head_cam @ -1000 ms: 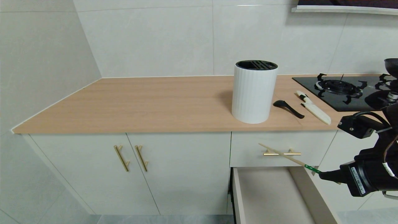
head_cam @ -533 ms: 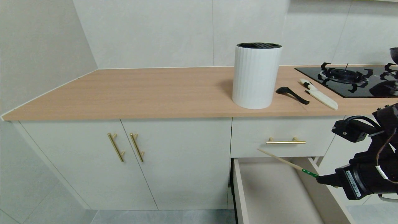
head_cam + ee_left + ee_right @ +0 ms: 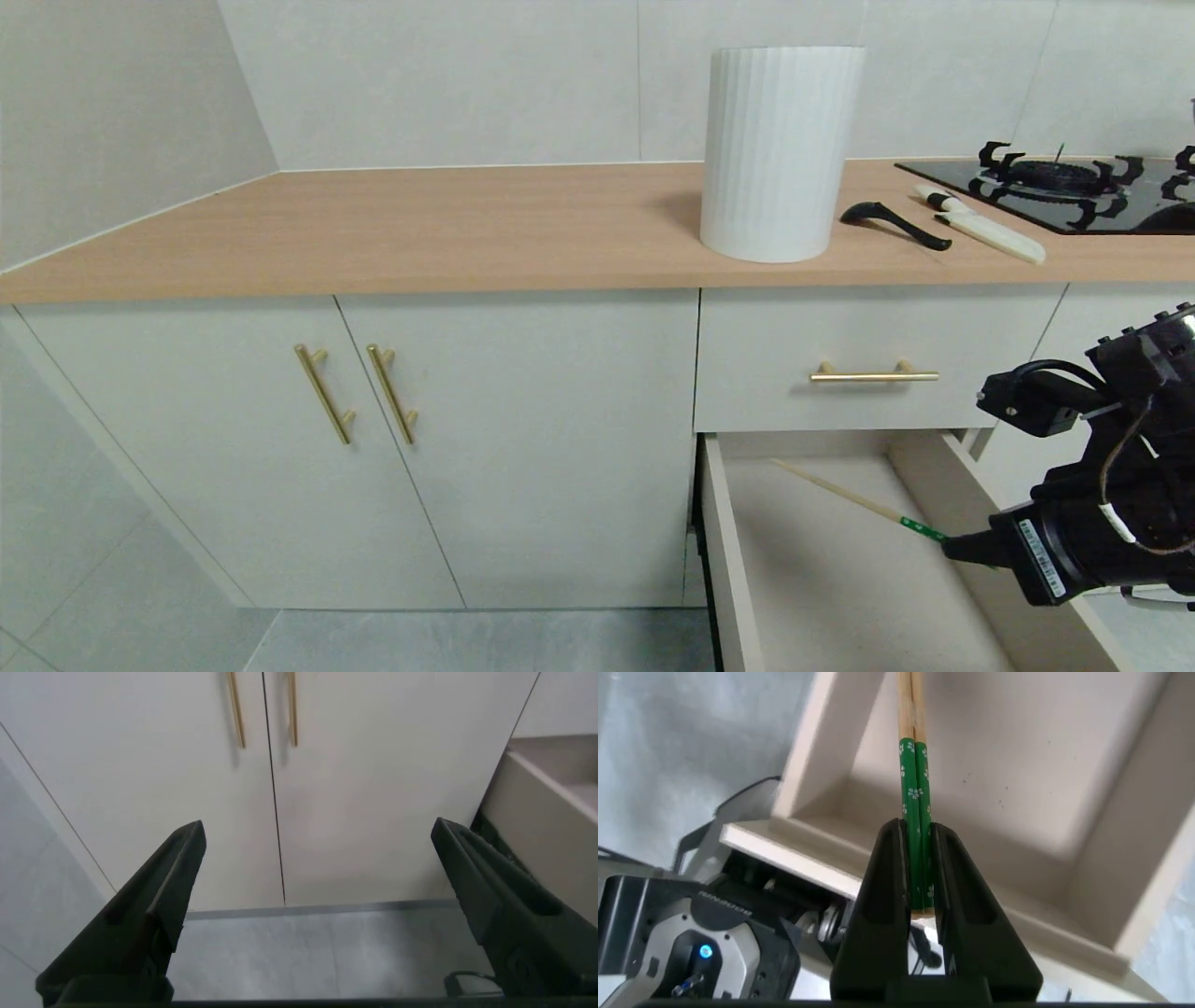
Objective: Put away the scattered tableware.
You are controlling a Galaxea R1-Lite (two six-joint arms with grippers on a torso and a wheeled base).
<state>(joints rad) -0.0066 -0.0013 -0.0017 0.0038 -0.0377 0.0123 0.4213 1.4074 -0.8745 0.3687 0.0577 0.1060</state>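
Our right pincer (image 3: 954, 549) clamps a pair of wooden chopsticks with green flowered ends (image 3: 854, 497), slanting over the open pale drawer (image 3: 724, 541). Our left pincer (image 3: 318, 838) gapes wide, empty. A black spoon (image 3: 894, 224) and white knife (image 3: 990, 235) lie on the wooden worktop (image 3: 420, 224).
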